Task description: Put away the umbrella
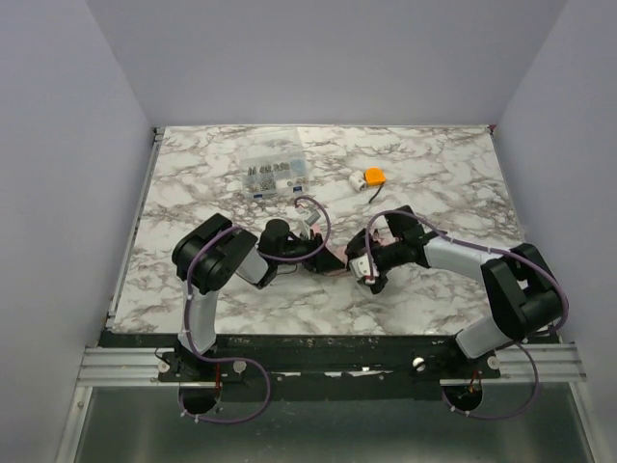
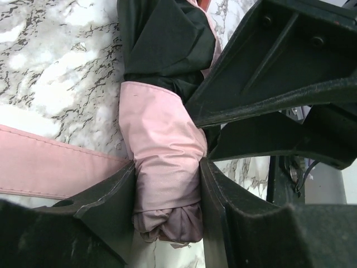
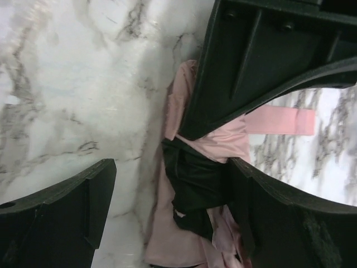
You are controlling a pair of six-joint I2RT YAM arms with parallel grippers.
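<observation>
The umbrella (image 2: 164,145) is a short roll of pale pink fabric with a dark fabric band (image 2: 162,39) around it, lying on the marble table. My left gripper (image 2: 167,167) is shut on the roll's bunched pink end. A flat pink strap (image 2: 44,170) trails away on the table. In the right wrist view the umbrella (image 3: 192,184) lies between the jaws of my right gripper (image 3: 170,167), which stand wide open; the roll is against the right finger (image 3: 279,206). In the top view both grippers meet mid-table, left (image 1: 318,253) and right (image 1: 364,265), and only a pink sliver (image 1: 337,272) shows.
A clear plastic organizer box (image 1: 275,174) with small parts sits at the back of the table. A small orange-and-white gadget (image 1: 371,178) lies to its right. Grey walls enclose the table on three sides.
</observation>
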